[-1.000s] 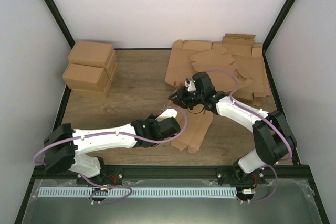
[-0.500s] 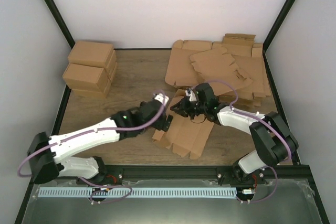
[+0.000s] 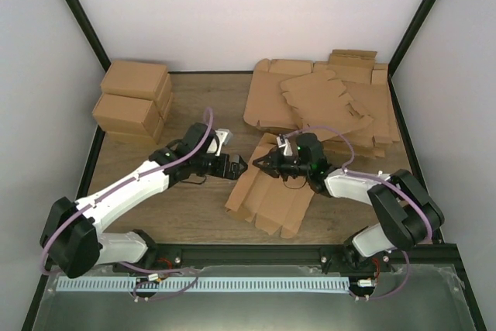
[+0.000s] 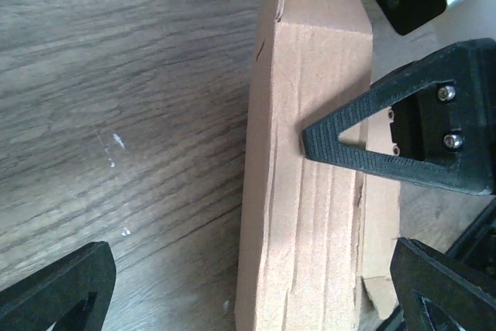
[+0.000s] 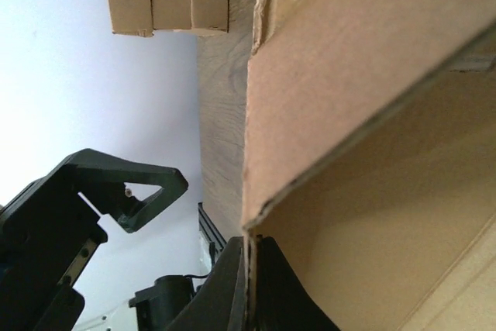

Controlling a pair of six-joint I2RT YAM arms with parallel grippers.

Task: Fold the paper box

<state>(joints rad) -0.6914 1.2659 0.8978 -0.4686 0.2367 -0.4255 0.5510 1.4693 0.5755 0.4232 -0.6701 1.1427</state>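
1. At the far left of the table (image 3: 203,110), closed brown cartons (image 3: 133,101) stand stacked in a block, well apart from everything else.
2. The left arm (image 3: 132,187) reaches from the near left corner toward the middle of the table.
3. The left gripper (image 3: 238,166) points right with its jaws spread wide and has hold of nothing. The left wrist view shows bare wood and a strip of cardboard between its two tips.
4. That gripper sits just beside the middle of the paper box's left edge. Whether it touches the cardboard cannot be told.
5. The paper box lies near the middle of the table, a little right of centre and toward the near edge. It is a mostly flat, unfolded blank, with notched tabs along its near side.
6. A long flap on the far left side of the blank is bent up at its crease, as the right wrist view shows.
7. The right gripper (image 3: 261,165) comes in from the right and points left, facing the left gripper tip to tip. Its fingers (image 5: 277,288) are pressed together with the thin edge of that flap pinched between them.
8. The right arm (image 3: 364,184) runs back to its base at the near right.
9. At the far right, flat brown blanks (image 3: 325,98) lie overlapped in a loose pile near the corner, just beyond the right arm.
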